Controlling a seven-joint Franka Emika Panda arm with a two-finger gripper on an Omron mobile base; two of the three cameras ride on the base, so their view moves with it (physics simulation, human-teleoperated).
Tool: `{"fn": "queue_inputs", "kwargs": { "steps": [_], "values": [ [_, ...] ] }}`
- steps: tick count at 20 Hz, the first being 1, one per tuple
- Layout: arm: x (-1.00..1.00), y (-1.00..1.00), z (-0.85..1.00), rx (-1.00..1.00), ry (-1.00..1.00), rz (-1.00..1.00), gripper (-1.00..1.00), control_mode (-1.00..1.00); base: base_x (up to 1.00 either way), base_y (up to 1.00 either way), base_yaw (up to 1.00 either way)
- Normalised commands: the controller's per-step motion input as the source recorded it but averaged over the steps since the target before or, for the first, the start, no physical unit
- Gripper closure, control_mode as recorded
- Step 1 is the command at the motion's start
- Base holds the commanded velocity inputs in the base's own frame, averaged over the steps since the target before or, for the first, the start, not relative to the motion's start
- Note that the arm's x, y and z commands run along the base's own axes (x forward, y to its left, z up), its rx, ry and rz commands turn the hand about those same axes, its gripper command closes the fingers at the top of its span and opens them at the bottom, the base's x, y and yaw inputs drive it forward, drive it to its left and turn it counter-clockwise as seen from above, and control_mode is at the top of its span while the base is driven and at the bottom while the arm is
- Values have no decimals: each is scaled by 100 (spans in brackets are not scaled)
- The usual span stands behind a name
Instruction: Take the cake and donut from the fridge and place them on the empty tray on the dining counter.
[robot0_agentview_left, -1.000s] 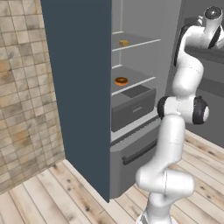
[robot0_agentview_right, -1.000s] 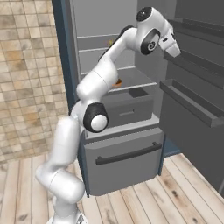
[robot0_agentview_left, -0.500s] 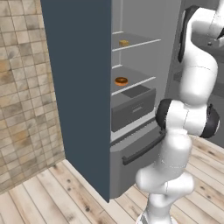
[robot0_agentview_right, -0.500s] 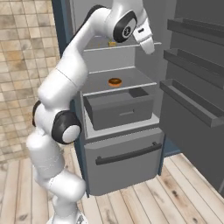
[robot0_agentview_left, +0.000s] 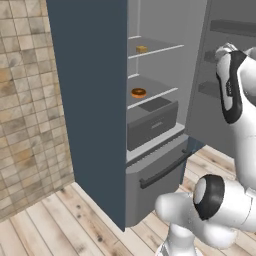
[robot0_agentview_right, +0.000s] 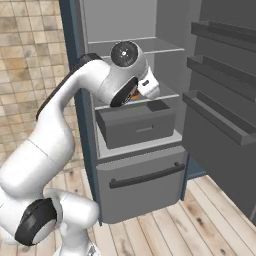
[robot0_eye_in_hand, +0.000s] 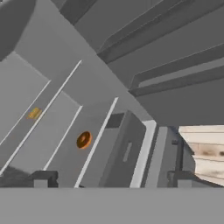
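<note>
The slate-grey fridge (robot0_agentview_left: 90, 100) stands open. The cake (robot0_agentview_left: 141, 49), a small tan block, sits on its upper shelf. On the shelf below lies the donut (robot0_agentview_left: 138, 92), an orange-brown ring, above a grey drawer (robot0_agentview_left: 152, 125). In the hand view, my gripper (robot0_eye_in_hand: 111, 179) is open with nothing between its fingertips (robot0_eye_in_hand: 41, 179), and it looks at the donut (robot0_eye_in_hand: 84, 140) and the cake (robot0_eye_in_hand: 34, 113) from a distance. In the right base view, my hand (robot0_agentview_right: 149, 88) hangs in front of the donut shelf, with a sliver of the donut (robot0_agentview_right: 133, 95) behind it. The tray and dining counter are out of view.
The open fridge door (robot0_agentview_right: 220, 115) with its shelves stands to the right of the arm. A lower drawer with a black bar handle (robot0_agentview_right: 145, 176) closes the fridge's bottom. A tiled wall (robot0_agentview_left: 25, 125) is on the left, and wooden floor (robot0_agentview_right: 200, 225) lies below.
The arm has swung from high on the right, down and left across the fridge opening. The hand now sits in front of the donut shelf. The gripper has stayed open.
</note>
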Motion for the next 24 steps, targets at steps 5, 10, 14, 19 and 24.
{"fn": "queue_inputs", "kwargs": {
  "steps": [5, 10, 14, 19, 24],
  "values": [
    [-100, 56, 29, -24, -1, 23, -100, -100, 0, 0, 0],
    [-94, 50, 88, -26, 12, 16, -100, -100, 0, 0, 0],
    [-92, 58, -4, -23, -4, 16, -100, -100, 0, 0, 0],
    [-51, 60, -15, -16, -29, 16, -100, -100, 0, 0, 0],
    [-23, 13, -2, -18, -11, -1, -100, -100, 0, 0, 0]
  ]
}}
